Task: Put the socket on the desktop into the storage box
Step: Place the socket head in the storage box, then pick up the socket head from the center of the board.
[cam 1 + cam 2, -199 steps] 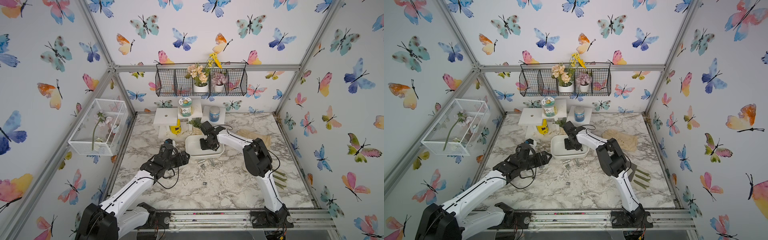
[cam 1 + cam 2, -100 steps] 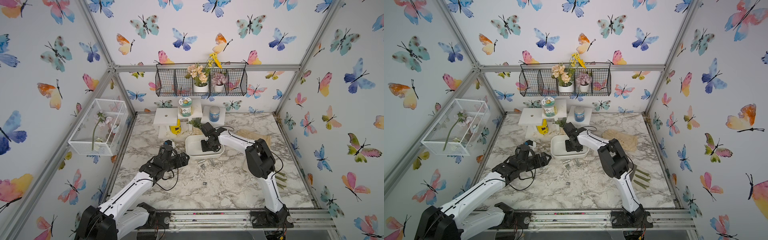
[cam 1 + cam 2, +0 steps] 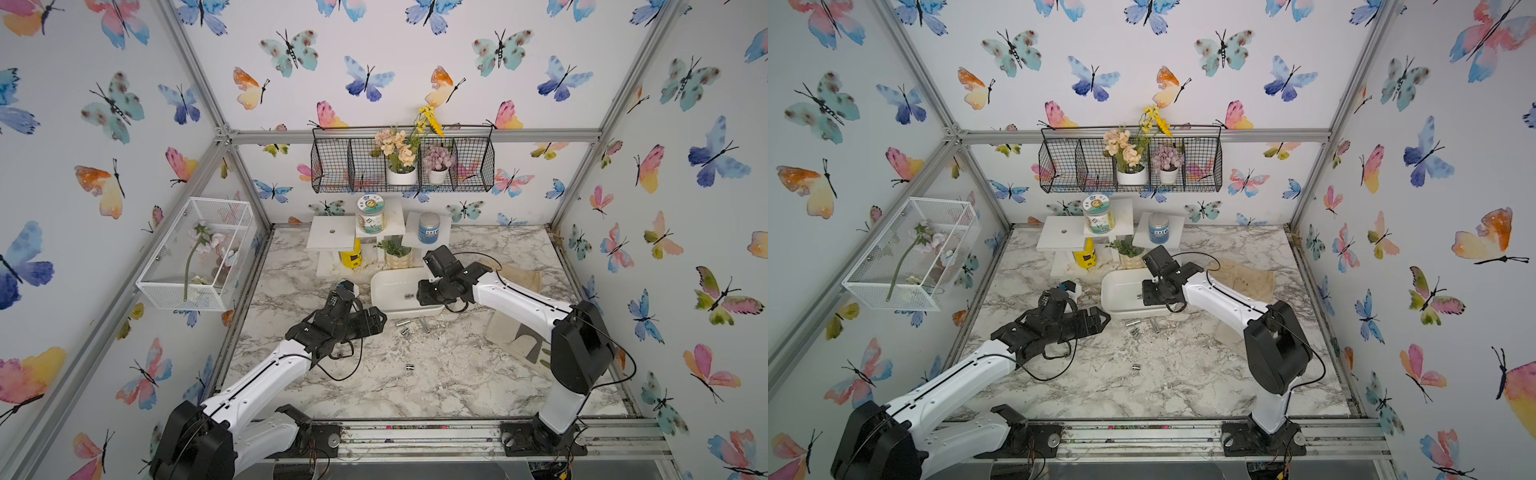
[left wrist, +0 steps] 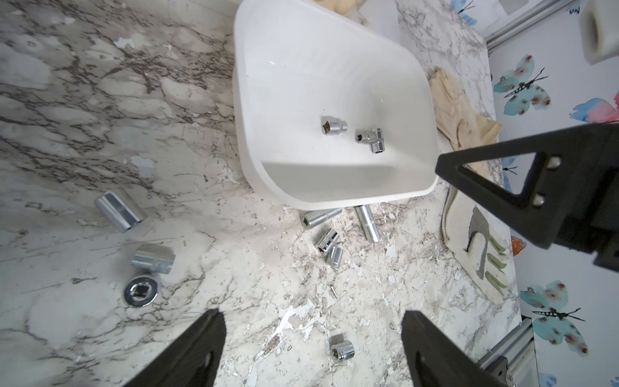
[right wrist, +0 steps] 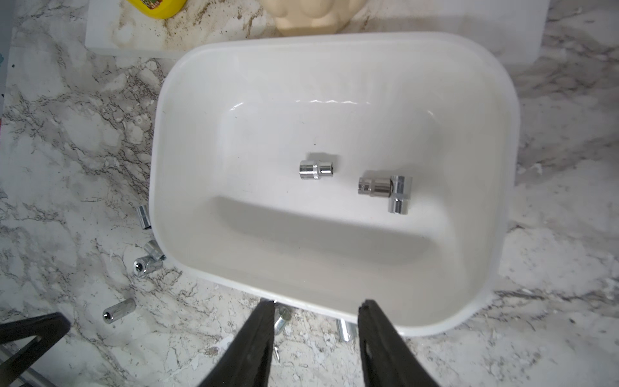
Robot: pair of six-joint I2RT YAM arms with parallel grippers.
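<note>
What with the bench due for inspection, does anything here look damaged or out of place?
Yes. The desktop has a flaking marble finish: white chips have peeled off in front of the storage box, among the loose sockets. A stained beige cloth also lies crumpled beside the box.

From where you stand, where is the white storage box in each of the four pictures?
Top view: storage box, towards the back of the desktop.
Top view: storage box, same place.
Left wrist: storage box, large, three sockets inside.
Right wrist: storage box fills most of the picture.
Shared landmark: loose sockets on the desktop beside it.
</note>
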